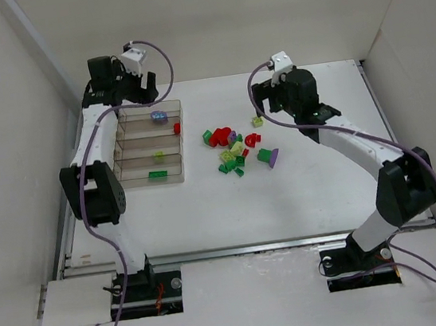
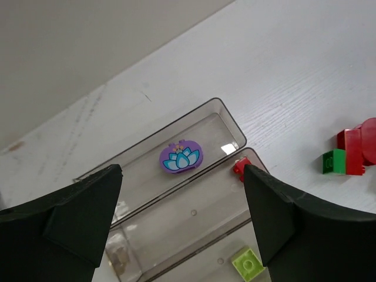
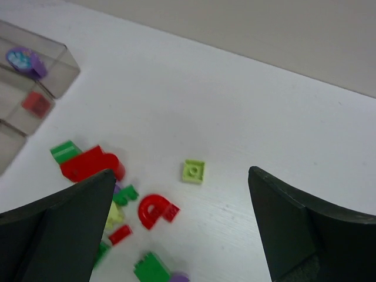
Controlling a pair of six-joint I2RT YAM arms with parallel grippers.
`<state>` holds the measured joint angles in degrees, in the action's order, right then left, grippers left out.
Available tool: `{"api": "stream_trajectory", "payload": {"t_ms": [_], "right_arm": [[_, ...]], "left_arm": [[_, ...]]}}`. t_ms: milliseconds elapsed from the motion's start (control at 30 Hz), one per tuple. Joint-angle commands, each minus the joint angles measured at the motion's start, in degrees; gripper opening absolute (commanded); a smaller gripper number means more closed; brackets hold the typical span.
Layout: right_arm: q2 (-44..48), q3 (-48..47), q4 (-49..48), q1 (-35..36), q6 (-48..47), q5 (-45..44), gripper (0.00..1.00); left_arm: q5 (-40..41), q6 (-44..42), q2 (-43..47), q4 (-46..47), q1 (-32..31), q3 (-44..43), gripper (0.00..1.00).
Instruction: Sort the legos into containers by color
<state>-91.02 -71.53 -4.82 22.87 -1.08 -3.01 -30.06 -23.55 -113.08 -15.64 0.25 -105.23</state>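
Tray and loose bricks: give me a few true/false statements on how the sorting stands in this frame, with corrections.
1. The purple piece lies in the far compartment of the tray. True.
2. The left gripper holds a red brick. False: its jaws stand wide apart with nothing between them.
3. A dark green brick lies in the tray's nearest compartment. True.
4. Every brick is in the tray. False: a pile of loose bricks lies on the table, right of the tray.
5. The right gripper is shut on a lime brick. False: it is open, and the lone lime brick lies flat on the table.
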Motion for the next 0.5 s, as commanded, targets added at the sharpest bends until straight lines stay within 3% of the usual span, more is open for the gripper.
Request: {"api": "stream_trajectory", "payload": {"t_ms": [0,67,133,200,300,467], "right_arm": [[1.73,3.32,6.82,-1.96,-8.12,4.29,1.0],[0.94,5.16,11.64,-1.96,-14.62,10.63,0.98],[-0.55,5.17,17.36,-2.48,-28.57,15.89,0.94],[-3.18,3.68,21.41,-2.48,-34.66,14.88,0.9],[-7.31,0.44,27.29,-3.71,-38.2,14.26,0.9],[-10.14,-1.6,30.04,-5.03,-40.93,21.01,0.84]], "left_arm": [[4.38,-5.01,10.31,-2.03,-2.27,3.35,0.82],[5.01,-5.01,15.15,-2.73,-2.27,6.86,0.82],[5.02,-5.01,19.79,-3.52,-2.27,9.59,0.82],[5.02,-3.88,22.97,-4.05,-2.27,14.86,0.82],[4.31,-4.39,28.69,-4.05,-2.27,20.83,0.82],[3.78,-4.4,33.44,-4.05,-2.27,25.6,0.82]]}}
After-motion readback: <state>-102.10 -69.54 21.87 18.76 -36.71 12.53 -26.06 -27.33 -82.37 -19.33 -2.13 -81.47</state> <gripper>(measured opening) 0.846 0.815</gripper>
